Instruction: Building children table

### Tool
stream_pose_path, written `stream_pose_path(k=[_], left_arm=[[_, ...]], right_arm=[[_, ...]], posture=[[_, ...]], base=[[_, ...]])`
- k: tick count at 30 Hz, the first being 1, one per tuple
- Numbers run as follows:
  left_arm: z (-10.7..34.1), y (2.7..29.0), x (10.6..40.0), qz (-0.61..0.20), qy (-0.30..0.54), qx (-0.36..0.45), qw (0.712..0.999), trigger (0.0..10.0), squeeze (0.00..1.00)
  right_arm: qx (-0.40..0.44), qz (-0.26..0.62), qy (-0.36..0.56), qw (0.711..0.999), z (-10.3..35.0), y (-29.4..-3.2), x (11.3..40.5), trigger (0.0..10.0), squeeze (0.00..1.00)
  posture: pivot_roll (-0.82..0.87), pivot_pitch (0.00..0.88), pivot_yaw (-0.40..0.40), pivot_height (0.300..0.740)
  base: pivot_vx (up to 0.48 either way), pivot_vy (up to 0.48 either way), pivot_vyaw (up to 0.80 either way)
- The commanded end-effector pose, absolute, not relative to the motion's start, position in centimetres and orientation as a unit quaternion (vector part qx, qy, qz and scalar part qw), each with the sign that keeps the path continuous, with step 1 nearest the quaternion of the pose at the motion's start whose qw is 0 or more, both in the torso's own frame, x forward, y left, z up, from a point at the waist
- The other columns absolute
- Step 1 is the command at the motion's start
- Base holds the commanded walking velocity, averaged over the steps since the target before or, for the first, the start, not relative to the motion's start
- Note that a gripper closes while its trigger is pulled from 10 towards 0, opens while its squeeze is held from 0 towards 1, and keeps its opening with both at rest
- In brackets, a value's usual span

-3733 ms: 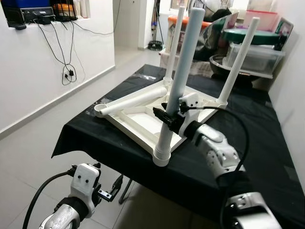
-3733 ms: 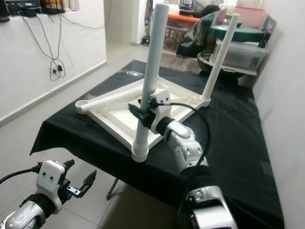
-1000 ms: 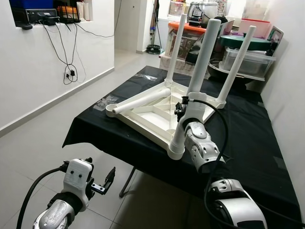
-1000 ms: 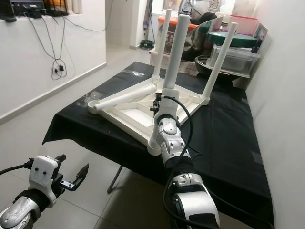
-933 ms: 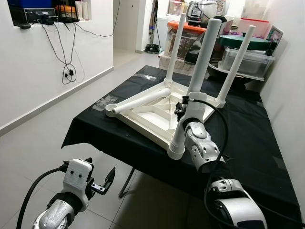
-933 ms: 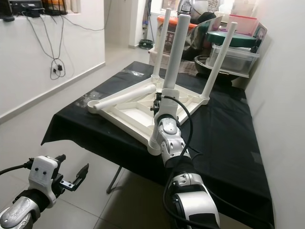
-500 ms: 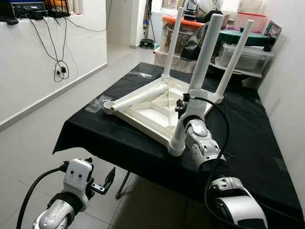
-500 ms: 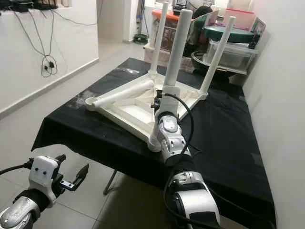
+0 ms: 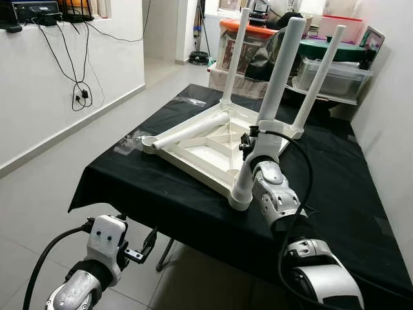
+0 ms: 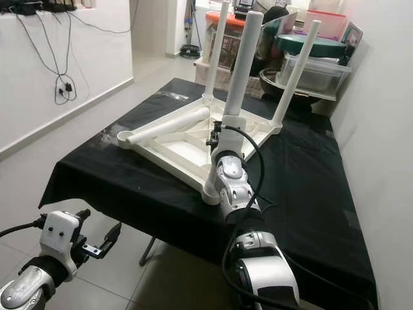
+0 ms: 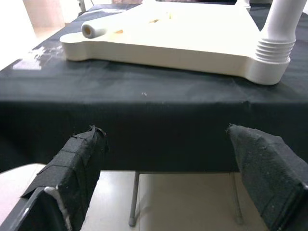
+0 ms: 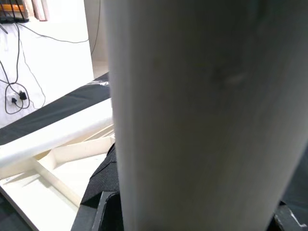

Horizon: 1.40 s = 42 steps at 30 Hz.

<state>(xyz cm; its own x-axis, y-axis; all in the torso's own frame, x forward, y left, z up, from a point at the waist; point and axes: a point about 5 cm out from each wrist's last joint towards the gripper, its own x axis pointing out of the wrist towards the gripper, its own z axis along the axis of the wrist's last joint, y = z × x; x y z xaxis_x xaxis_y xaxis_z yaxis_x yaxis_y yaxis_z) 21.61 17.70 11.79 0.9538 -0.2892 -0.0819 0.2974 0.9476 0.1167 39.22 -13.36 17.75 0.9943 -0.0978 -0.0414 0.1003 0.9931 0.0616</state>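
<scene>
Tabletop (image 9: 193,155), white and upside down, lies on the black-clothed table (image 9: 361,194), two far legs upright at twelve o'clock. From where I stand, the near leg (image 9: 271,103) leans; forced crooked, its thread could jam. The loose leg (image 9: 190,132) might roll off. The right gripper (image 9: 250,143) clasps that near leg low, forearm reaching forward. The left gripper (image 11: 168,178) hangs wide apart in front of the table edge, at seven o'clock.

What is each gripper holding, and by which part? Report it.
The right gripper clamps the near table leg low on its shaft, above the threaded socket. The left gripper hangs open in front of the table edge, holding nothing.
</scene>
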Motion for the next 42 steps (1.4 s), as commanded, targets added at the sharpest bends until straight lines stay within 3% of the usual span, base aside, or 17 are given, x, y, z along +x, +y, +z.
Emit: stream_pose_path(k=[1, 42], left_arm=[[11.73, 17.35, 21.55, -0.157, 0.032, 0.058, 0.985, 10.0, 0.00], [11.78, 17.41, 21.81, -0.153, 0.027, 0.061, 0.986, 10.0, 0.00]], right_arm=[[0.034, -0.067, 0.173, 0.982, 10.30, -14.10, 37.13, 10.0, 0.00], [0.055, -0.095, 0.185, 0.977, 10.13, -13.80, 37.12, 10.0, 0.00]], posture=[[0.06, 0.000, -0.099, 0.740], [0.06, 0.000, -0.097, 0.740]], base=[[0.000, 0.000, 0.00], [0.000, 0.000, 0.00]])
